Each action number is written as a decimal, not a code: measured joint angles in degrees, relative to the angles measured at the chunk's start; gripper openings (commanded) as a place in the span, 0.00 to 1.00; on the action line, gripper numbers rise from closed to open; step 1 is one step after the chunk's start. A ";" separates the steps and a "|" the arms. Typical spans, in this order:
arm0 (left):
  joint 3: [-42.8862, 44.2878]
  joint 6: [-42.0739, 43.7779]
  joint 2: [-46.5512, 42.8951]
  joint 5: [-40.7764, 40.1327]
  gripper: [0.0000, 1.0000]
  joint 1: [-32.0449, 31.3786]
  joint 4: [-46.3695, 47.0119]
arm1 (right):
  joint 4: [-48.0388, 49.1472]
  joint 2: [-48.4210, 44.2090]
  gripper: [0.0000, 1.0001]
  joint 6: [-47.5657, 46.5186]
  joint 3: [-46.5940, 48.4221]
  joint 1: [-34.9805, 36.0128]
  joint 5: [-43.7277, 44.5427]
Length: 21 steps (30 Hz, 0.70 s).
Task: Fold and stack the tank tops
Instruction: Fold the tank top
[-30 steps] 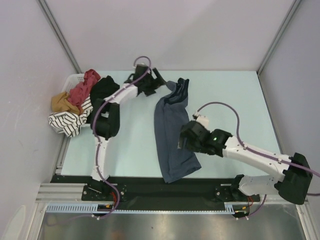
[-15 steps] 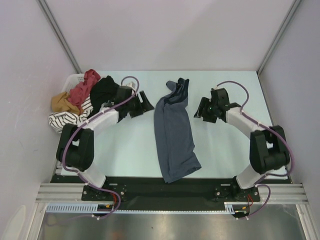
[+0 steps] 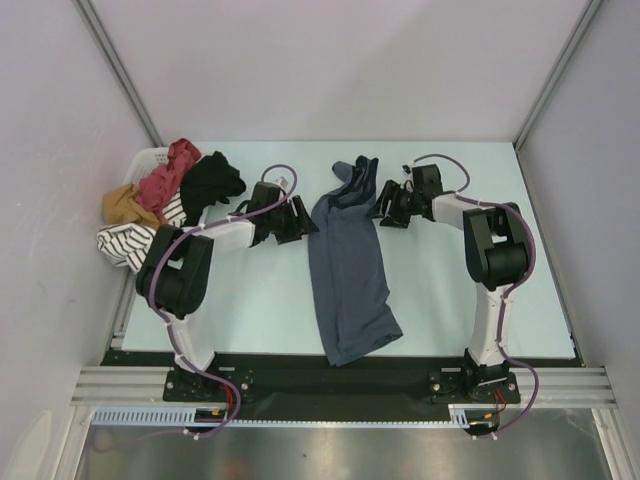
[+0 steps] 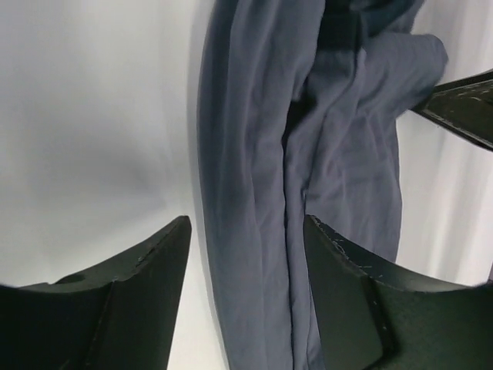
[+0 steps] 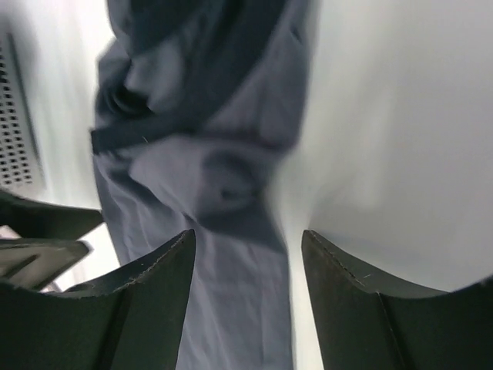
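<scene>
Desk: pale, with wide bare room at right and lower left of frame. Walls stand close on both sides and a black rail runs along the bottom edge.

Blue-grey tank top lies lengthwise mid-desk. Its strap end is bunched toward the top and its hem sits near the bottom edge, curled at lower right.

Basket is at upper left, mostly hidden under a clothes heap. The red tank top is crumpled at the far side of it, shape hard to make out. The other cloths partly spill over the desk's left edge.

Left end effector sits just beside the top's upper left edge, fingers spread. Right end effector sits by the strap end's right edge, also spread.

Both wrist views are blurred, w/ grey cloth showing in each gap. Prob. nothing is pinched, and contact w/ the cloth can't be told.
</scene>
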 measured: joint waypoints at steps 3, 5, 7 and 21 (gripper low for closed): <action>3.76 -0.48 4.48 0.28 0.59 0.00 0.37 | 2.10 3.28 0.63 1.38 3.23 -0.11 -2.67; 6.67 -1.07 7.43 0.63 0.52 0.00 0.39 | 2.91 5.68 0.60 2.49 5.95 -0.15 -4.31; 10.10 -1.49 10.71 1.09 0.44 0.00 0.44 | 3.74 8.33 0.50 3.45 9.05 -0.26 -5.55; 35.82 -3.39 28.92 2.99 0.35 0.59 -4.17 | 4.00 23.47 0.40 9.18 29.29 -2.49 -8.35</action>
